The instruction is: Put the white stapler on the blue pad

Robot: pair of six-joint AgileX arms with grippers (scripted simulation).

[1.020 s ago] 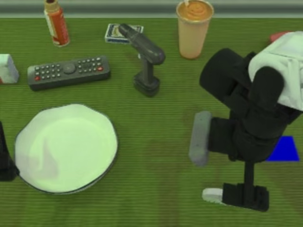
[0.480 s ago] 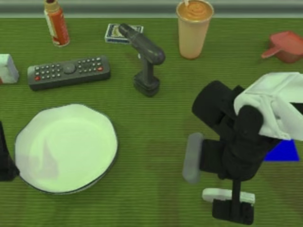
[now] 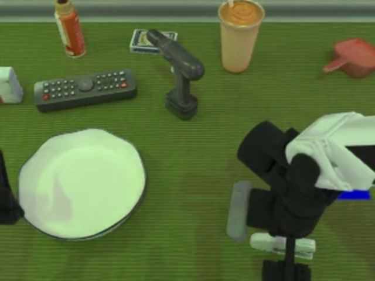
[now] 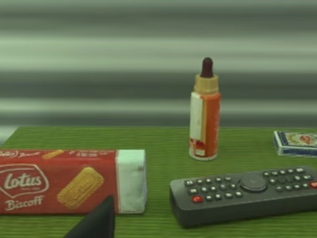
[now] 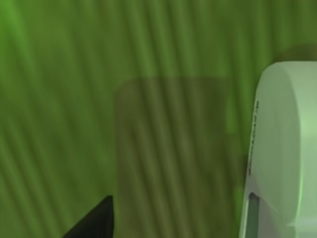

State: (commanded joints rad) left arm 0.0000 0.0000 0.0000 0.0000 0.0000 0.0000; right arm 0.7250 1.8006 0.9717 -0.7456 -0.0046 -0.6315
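The white stapler (image 3: 271,240) lies near the table's front edge at the right, its length running left to right. My right gripper (image 3: 288,259) hangs directly over it, open, with a thin black part crossing the stapler's right half. In the right wrist view the stapler (image 5: 287,148) fills one side from very close, and one black fingertip (image 5: 94,220) shows apart from it over bare green cloth. Only a thin strip of the blue pad (image 3: 355,195) shows at the right edge, the rest hidden under the right arm. My left arm (image 3: 7,202) stays parked at the left edge.
A large white plate (image 3: 82,182) lies front left. Behind it sit a grey remote (image 3: 85,89), a dark drill (image 3: 180,73), a card box (image 3: 140,41), an orange bottle (image 3: 70,28), a tan cup (image 3: 239,35), a red scoop (image 3: 354,57) and a biscuit pack (image 4: 69,181).
My right arm has swung toward the table's front edge and lowered over the stapler. It uncovered the red scoop and now hides most of the blue pad. The left arm has not moved.
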